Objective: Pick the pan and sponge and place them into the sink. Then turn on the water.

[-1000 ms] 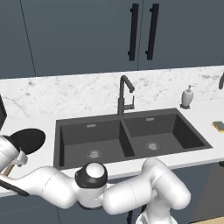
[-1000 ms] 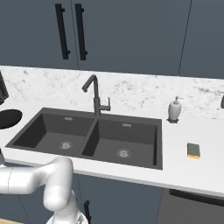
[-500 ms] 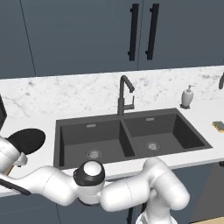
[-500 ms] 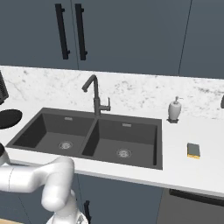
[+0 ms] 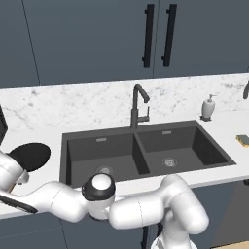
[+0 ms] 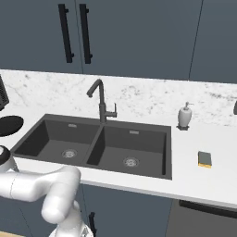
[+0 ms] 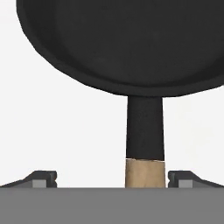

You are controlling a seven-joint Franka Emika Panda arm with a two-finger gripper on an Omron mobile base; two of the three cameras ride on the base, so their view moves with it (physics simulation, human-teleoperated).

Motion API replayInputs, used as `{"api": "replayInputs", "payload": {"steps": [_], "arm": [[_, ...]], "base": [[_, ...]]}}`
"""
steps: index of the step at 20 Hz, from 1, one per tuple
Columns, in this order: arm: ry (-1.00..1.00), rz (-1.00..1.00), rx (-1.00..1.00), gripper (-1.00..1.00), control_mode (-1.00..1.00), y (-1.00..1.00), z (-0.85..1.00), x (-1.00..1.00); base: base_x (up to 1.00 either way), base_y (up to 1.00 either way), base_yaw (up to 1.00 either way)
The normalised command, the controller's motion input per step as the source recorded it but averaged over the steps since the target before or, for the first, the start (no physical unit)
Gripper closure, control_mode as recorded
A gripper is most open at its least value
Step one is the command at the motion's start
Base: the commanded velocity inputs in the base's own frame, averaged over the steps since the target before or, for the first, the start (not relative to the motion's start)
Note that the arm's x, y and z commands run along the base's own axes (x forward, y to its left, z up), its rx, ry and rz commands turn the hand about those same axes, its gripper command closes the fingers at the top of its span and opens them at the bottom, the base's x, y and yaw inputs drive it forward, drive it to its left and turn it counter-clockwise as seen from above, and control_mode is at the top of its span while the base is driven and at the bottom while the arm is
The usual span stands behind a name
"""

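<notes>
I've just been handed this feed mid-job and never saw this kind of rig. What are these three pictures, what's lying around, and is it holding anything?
It is a white robot arm on a driving base. Two pictures look over it from behind, left and right, at a counter with a double sink. The third looks along the hand. The gripper has its jaws open on either side of the wooden handle of the pan, not gripping it. The pan sits left of the sink; the sponge and a soap bottle sit right of it. No water is running from the faucet.
</notes>
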Motion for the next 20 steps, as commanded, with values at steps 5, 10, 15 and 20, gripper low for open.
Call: {"api": "replayInputs", "payload": {"steps": [5, 10, 15, 20], "arm": [[0.0, 0.0, 0.0, 1.0, -1.0, 0.12, -0.45, 0.05], [-0.01, 0.0, 0.0, 1.0, -1.0, -0.05, -0.67, 0.0], [0.0, -0.1, 0.0, 1.0, -1.0, -0.39, -0.81, 0.07], [-0.08, -0.27, -0.01, 1.0, -1.0, -0.47, -0.55, 0.31]], "base": [[0.0, 0.0, 0.0], [0.0, 0.0, 0.0], [0.0, 0.0, 0.0], [0.0, 0.0, 0.0]]}}
